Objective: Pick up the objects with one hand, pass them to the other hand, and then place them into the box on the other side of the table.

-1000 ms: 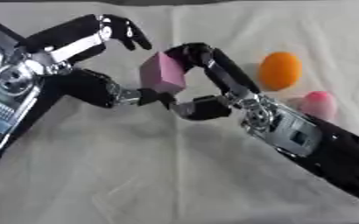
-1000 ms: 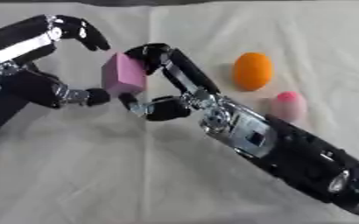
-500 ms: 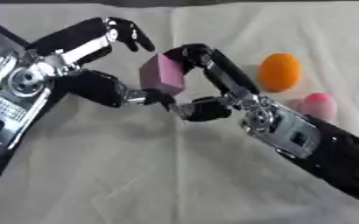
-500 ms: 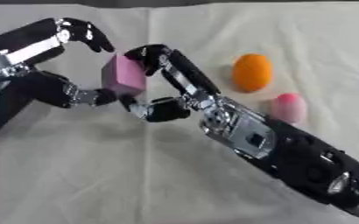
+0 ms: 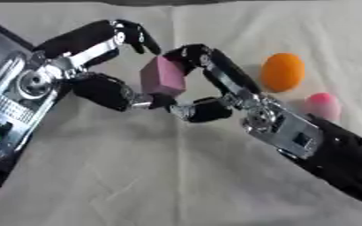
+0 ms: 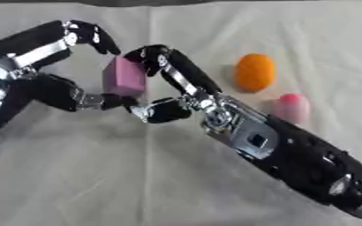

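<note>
While our left hand [image 5: 99, 66] curls round the pink block [image 5: 162, 77] mid-table, our right hand [image 5: 215, 84] pinches it too: we judge the handover half done. The orange ball [image 5: 282, 72] and pink egg-shaped object [image 5: 322, 106] wait right; boxing remains.

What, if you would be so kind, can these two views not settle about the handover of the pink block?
- Pink block: its far faces are covered by the right robot hand and the left robot hand, so which one bears it is unclear.
- The box: cut off, outside both views.
</note>
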{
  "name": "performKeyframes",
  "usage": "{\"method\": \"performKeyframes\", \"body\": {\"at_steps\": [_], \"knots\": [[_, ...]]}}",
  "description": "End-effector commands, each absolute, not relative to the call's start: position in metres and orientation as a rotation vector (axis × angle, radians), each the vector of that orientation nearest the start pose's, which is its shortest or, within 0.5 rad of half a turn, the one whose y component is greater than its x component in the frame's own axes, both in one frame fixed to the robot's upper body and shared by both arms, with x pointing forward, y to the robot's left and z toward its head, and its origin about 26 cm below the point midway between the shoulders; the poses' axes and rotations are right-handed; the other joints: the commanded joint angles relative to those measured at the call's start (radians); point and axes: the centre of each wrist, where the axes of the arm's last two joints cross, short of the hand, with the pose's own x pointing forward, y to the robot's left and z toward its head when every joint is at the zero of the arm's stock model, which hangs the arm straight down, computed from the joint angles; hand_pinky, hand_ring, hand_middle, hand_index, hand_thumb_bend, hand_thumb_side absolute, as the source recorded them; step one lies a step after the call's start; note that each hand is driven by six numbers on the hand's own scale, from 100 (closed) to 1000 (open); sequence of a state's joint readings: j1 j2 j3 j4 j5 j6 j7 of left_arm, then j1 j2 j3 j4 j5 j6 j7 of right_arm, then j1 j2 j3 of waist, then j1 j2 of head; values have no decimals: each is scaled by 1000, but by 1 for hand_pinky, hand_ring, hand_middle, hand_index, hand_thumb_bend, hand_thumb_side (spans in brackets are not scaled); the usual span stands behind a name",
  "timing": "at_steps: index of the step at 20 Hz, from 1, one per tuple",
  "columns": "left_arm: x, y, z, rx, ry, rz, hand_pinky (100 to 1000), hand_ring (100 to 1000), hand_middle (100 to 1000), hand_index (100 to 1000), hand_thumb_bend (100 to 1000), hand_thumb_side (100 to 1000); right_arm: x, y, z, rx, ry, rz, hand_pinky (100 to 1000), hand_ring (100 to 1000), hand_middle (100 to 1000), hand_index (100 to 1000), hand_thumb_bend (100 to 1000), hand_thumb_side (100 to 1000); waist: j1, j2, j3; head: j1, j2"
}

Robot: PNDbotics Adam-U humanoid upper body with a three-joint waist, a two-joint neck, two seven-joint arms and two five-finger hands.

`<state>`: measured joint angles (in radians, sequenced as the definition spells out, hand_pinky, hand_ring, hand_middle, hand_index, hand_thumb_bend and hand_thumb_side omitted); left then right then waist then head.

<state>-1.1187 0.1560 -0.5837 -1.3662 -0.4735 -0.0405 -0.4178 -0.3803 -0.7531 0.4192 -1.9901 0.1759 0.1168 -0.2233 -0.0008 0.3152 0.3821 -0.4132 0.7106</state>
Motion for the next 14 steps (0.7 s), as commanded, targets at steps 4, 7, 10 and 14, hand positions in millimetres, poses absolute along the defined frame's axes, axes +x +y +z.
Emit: {"method": "performKeyframes", "body": {"at_steps": [4, 7, 10, 14], "knots": [[381, 12, 277, -330, 2621, 2296, 881, 752, 742, 796, 575, 554, 292, -234, 202, -544, -2127, 959, 626, 630, 494, 591, 100, 100, -2, -5, -1, 7, -13], [382, 12, 275, -353, 2629, 2282, 876, 750, 739, 794, 568, 540, 292, -234, 202, -545, -2130, 960, 624, 629, 494, 591, 100, 100, -2, -5, -2, 11, -15], [385, 13, 273, -377, 2642, 2274, 872, 745, 734, 790, 544, 537, 292, -233, 202, -540, -2137, 957, 623, 629, 494, 591, 100, 100, -3, -4, -2, 15, -15], [386, 13, 272, -390, 2695, 2232, 857, 717, 696, 759, 476, 508, 292, -233, 201, -537, -2135, 956, 621, 630, 494, 591, 100, 100, -2, -2, -3, 16, -13]]}}
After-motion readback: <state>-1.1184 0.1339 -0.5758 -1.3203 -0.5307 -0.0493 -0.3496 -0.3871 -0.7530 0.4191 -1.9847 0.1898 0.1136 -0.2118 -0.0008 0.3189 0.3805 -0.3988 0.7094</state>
